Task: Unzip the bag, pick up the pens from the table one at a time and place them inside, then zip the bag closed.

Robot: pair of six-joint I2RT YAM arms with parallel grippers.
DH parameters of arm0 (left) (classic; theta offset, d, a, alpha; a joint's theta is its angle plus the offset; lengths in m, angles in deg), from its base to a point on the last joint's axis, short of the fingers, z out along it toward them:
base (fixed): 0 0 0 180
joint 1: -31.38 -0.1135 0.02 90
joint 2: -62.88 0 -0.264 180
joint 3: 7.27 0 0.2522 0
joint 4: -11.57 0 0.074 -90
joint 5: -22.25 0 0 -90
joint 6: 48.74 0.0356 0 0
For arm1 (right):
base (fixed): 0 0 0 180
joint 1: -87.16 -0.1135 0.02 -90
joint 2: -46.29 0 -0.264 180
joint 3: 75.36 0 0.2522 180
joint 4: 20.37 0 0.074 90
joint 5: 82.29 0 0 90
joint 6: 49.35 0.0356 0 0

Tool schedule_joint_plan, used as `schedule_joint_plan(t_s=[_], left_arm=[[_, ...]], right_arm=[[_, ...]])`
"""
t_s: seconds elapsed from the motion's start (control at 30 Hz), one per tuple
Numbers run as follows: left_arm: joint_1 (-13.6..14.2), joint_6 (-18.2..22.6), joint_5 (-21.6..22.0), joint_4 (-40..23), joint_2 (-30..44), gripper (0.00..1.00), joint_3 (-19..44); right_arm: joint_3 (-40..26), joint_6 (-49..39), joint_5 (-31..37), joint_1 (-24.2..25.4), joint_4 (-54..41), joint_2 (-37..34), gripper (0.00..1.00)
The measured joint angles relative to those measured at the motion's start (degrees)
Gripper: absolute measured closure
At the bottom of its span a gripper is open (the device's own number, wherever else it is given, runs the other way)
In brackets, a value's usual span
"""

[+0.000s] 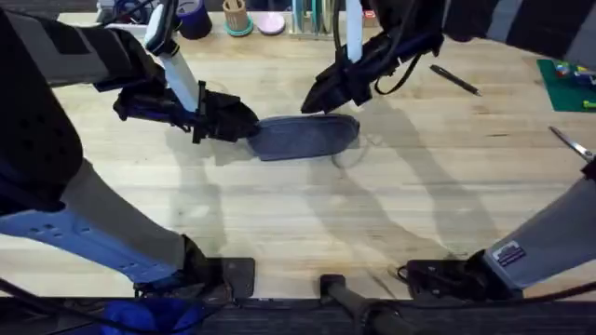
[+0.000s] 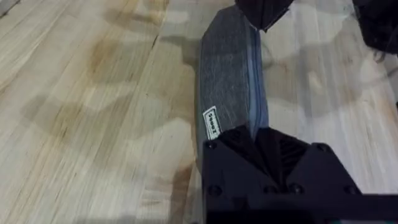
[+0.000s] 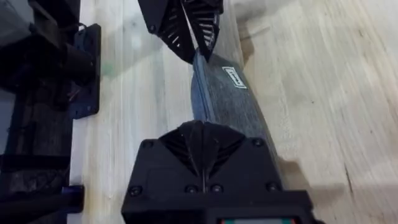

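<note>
The blue-grey bag [image 1: 312, 138] lies lengthwise on the table [image 1: 391, 205], near the middle. My left gripper [image 1: 248, 127] is shut on the bag's left end; in the left wrist view its fingers [image 2: 261, 140] clamp the end of the bag [image 2: 227, 81] beside a white label. My right gripper [image 1: 312, 104] comes in from the back and is shut on the zipper line along the top of the bag [image 3: 233, 106], with its fingers [image 3: 202, 146] closed together there. The zipper pull is hidden. A black pen [image 1: 454, 79] lies on the table at the back right, away from both grippers.
Silver scissors [image 1: 570, 142] lie near the right edge. A green mat [image 1: 566, 86] sits at the far right. Cups and holders [image 1: 237, 19] line the back edge. The arm bases [image 1: 223, 272] stand along the front edge.
</note>
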Motion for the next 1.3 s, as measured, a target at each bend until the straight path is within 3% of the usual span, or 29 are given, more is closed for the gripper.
schedule_joint_plan(t_s=[0.17,0.2,0.3,0.43,0.47,0.83,1.3], left_arm=[[0.0,0.0,0.0,0.0,0.0,0.959,0.0],[0.0,0.0,0.0,0.0,0.0,0.959,0.0],[0.0,0.0,0.0,0.0,0.0,0.958,0.0],[0.0,0.0,0.0,0.0,0.0,0.959,0.0],[0.0,0.0,0.0,0.0,0.0,0.959,0.0],[0.0,0.0,0.0,0.0,0.0,0.959,0.0],[0.0,0.0,0.0,0.0,0.0,0.959,0.0]], right_arm=[[0.0,0.6,1.4,0.0,-0.1,0.0,0.971],[-0.2,1.1,1.7,0.0,-0.6,0.0,0.932],[-1.6,1.7,3.0,0.0,-3.3,0.0,0.645],[-5.3,2.1,6.6,0.0,-8.5,0.0,0.066],[-6.1,2.1,7.4,0.0,-9.5,0.0,0.026],[-11.8,3.8,14.9,0.7,-22.2,3.6,0.004],[-9.5,8.2,22.8,2.9,-21.9,8.6,0.006]])
